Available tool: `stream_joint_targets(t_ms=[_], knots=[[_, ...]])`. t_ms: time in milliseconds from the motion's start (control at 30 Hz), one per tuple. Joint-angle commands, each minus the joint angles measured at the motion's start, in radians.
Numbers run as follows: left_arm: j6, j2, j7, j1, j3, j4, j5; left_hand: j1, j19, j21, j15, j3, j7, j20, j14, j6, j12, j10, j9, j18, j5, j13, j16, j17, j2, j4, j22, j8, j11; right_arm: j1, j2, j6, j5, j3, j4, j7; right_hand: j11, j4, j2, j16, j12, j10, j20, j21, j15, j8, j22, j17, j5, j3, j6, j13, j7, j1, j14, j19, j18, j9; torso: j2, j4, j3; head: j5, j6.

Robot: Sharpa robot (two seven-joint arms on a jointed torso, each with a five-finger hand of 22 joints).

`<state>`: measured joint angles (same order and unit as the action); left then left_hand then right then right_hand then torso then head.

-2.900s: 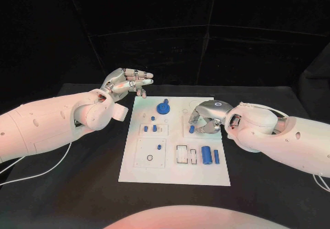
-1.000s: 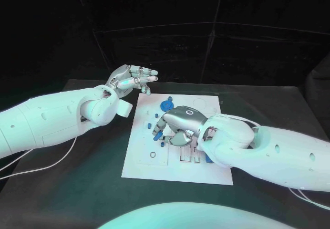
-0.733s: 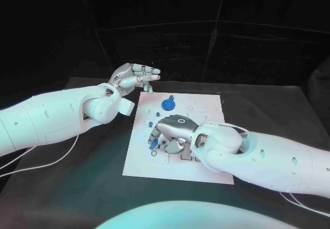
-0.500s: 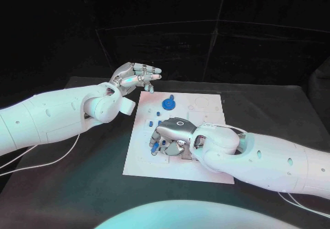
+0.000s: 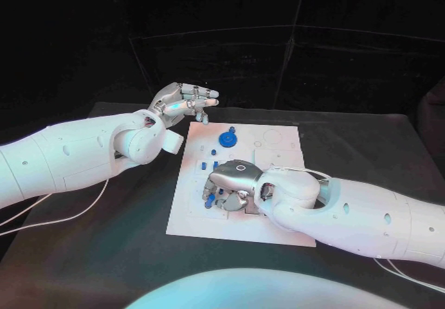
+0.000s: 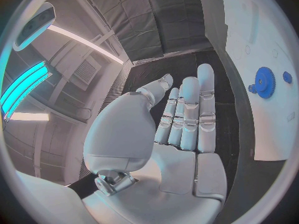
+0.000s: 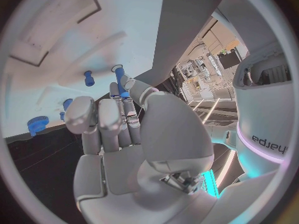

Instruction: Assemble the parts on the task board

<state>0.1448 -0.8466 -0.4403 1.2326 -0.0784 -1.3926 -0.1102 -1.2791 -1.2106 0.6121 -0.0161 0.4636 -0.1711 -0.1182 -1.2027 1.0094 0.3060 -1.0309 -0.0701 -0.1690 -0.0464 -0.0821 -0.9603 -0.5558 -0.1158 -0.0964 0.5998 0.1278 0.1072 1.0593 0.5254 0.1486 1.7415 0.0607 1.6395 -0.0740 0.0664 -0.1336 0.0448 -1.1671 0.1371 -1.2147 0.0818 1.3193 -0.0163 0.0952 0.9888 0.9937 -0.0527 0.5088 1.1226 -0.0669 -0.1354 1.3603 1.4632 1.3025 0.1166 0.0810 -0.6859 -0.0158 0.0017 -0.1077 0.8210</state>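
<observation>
The right hand [image 5: 230,187] is lowered over the middle of the task board [image 5: 278,226], knuckles up, with its fingers curled down toward the board's left half. In the right wrist view, a slim blue peg [image 7: 121,81] stands between the tips of its fingers [image 7: 109,115], pinched against the thumb; the hand [image 7: 121,134] is clamped on this peg. A short blue pin [image 7: 89,78] stands in the board just beside the peg, and a blue gear [image 7: 37,125] lies farther off on the white surface. In the head view, small blue parts [image 5: 208,201] show at the fingertips on the board's left side; their exact seating under the hand cannot be determined.

The left hand [image 5: 184,102] is raised above the bench [image 5: 102,244] at the far left corner of the board, apart from the board. Its fingers lie together, bent forward, with the thumb close to them. The left wrist view shows the palm [image 6: 168,149] with fingers straight and side by side, holding nothing.

The board lies flat on the black bench, its long side running away from the robot. A blue gear [image 5: 227,138] sits on its far half, with a small blue knob [image 5: 232,129] just beyond it. The left wrist view shows the same gear [image 6: 264,82] and knob [image 6: 286,77] on the board's white surface.
</observation>
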Motion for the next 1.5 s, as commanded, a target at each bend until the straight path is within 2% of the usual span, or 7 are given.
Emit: stream_joint_targets(t_ms=[33, 400, 600, 767, 1000, 1200, 1500], knots=[[-0.014, 0.001, -0.003, 0.002, 0.000, -0.001, 0.002, -0.006, 0.008, -0.006, -0.003, -0.006, -0.002, 0.002, 0.007, 0.001, 0.004, 0.004, 0.001, -0.013, -0.005, 0.001, 0.004, 0.001, 0.005, 0.000, -0.001, 0.005, -0.001, 0.000, -0.005, -0.013, 0.037, 0.000, -0.004, -0.020, 0.004, 0.000, -0.004, -0.004, -0.002, -0.002, 0.007, 0.002, 0.001, -0.001, -0.001, 0.000, -0.006, 0.007, -0.002, -0.001, -0.008, -0.010, 0.019, 0.002, -0.007, 0.001, 0.000, 0.0009, -0.0001, 0.001, 0.001], [-0.015, -0.001, -0.003, 0.002, 0.000, -0.004, 0.002, -0.006, 0.008, -0.006, -0.003, -0.006, -0.002, 0.002, 0.007, 0.001, 0.004, 0.004, 0.001, -0.013, -0.005, 0.001, 0.004, 0.001, 0.005, 0.000, -0.001, 0.005, -0.001, -0.005, -0.021, -0.030, 0.074, 0.001, -0.019, -0.039, 0.004, 0.000, -0.004, -0.004, -0.003, -0.002, 0.007, 0.003, 0.001, -0.001, -0.001, 0.000, -0.008, 0.008, -0.002, -0.001, -0.008, -0.010, 0.019, 0.002, -0.007, 0.001, 0.000, 0.0005, -0.0006, -0.001, 0.004], [-0.015, -0.001, -0.003, 0.002, 0.000, -0.004, 0.002, -0.006, 0.008, -0.006, -0.003, -0.006, -0.002, 0.002, 0.007, 0.001, 0.004, 0.004, 0.001, -0.013, -0.005, 0.001, 0.004, 0.001, 0.005, 0.000, -0.001, 0.005, -0.001, -0.006, -0.027, -0.042, 0.086, 0.012, -0.020, -0.043, 0.004, -0.001, -0.002, -0.004, -0.004, -0.002, 0.007, 0.003, 0.001, -0.001, -0.001, -0.001, -0.008, 0.008, -0.002, -0.001, -0.008, -0.011, 0.019, 0.002, -0.007, 0.001, 0.000, 0.0001, -0.0005, -0.001, 0.006], [-0.016, -0.001, -0.002, 0.002, 0.000, -0.004, 0.002, -0.006, 0.008, -0.006, -0.003, -0.006, -0.002, 0.002, 0.007, 0.001, 0.004, 0.004, 0.001, -0.013, -0.005, 0.001, 0.004, 0.001, 0.005, 0.000, -0.001, 0.005, -0.001, -0.006, -0.030, -0.042, 0.098, 0.015, -0.021, -0.046, 0.004, -0.001, 0.000, -0.003, -0.005, -0.002, 0.007, 0.003, 0.001, -0.002, -0.001, -0.002, -0.008, 0.008, -0.002, -0.001, -0.008, -0.012, 0.018, 0.001, -0.007, 0.000, 0.000, 0.0007, -0.0002, -0.001, 0.006], [-0.020, -0.001, 0.002, 0.002, 0.000, -0.003, 0.002, -0.006, 0.009, -0.008, -0.003, -0.010, -0.002, 0.002, 0.009, 0.001, 0.007, 0.005, 0.001, -0.013, -0.005, 0.002, 0.003, 0.004, 0.007, -0.001, -0.003, 0.006, -0.001, -0.007, -0.037, -0.024, 0.106, 0.017, -0.021, -0.037, 0.016, 0.003, 0.025, 0.009, -0.032, 0.032, 0.015, -0.008, 0.011, -0.022, -0.026, -0.023, -0.013, 0.006, -0.031, 0.003, -0.017, -0.041, 0.012, -0.015, -0.002, -0.007, 0.000, 0.0001, -0.0006, -0.001, 0.006], [-0.022, 0.000, 0.006, 0.002, 0.000, -0.003, 0.002, -0.006, 0.009, -0.008, -0.003, -0.010, -0.002, 0.002, 0.009, 0.001, 0.007, 0.005, 0.001, -0.013, -0.005, 0.002, 0.003, 0.004, 0.007, -0.001, -0.003, 0.006, -0.001, -0.007, -0.044, -0.013, 0.108, 0.018, -0.023, -0.036, 0.024, 0.012, 0.048, 0.023, -0.049, 0.068, 0.022, -0.018, 0.018, -0.033, -0.045, -0.042, -0.019, -0.007, -0.060, 0.005, -0.019, -0.068, 0.006, -0.027, 0.001, -0.013, 0.000, 0.0003, -0.0005, 0.000, 0.004], [-0.024, -0.001, 0.012, 0.002, 0.000, -0.002, 0.002, -0.005, 0.009, -0.009, -0.003, -0.012, -0.003, 0.002, 0.010, 0.001, 0.007, 0.007, 0.002, -0.013, -0.005, 0.002, 0.003, 0.006, 0.006, -0.001, -0.004, 0.006, 0.000, -0.007, -0.038, 0.018, 0.100, 0.018, -0.023, -0.027, 0.033, 0.016, 0.061, 0.033, -0.061, 0.109, 0.029, -0.026, 0.025, -0.033, -0.058, -0.056, -0.022, -0.015, -0.085, 0.005, -0.024, -0.078, 0.002, -0.035, 0.003, -0.014, 0.000, 0.0005, -0.0006, -0.001, 0.005]])
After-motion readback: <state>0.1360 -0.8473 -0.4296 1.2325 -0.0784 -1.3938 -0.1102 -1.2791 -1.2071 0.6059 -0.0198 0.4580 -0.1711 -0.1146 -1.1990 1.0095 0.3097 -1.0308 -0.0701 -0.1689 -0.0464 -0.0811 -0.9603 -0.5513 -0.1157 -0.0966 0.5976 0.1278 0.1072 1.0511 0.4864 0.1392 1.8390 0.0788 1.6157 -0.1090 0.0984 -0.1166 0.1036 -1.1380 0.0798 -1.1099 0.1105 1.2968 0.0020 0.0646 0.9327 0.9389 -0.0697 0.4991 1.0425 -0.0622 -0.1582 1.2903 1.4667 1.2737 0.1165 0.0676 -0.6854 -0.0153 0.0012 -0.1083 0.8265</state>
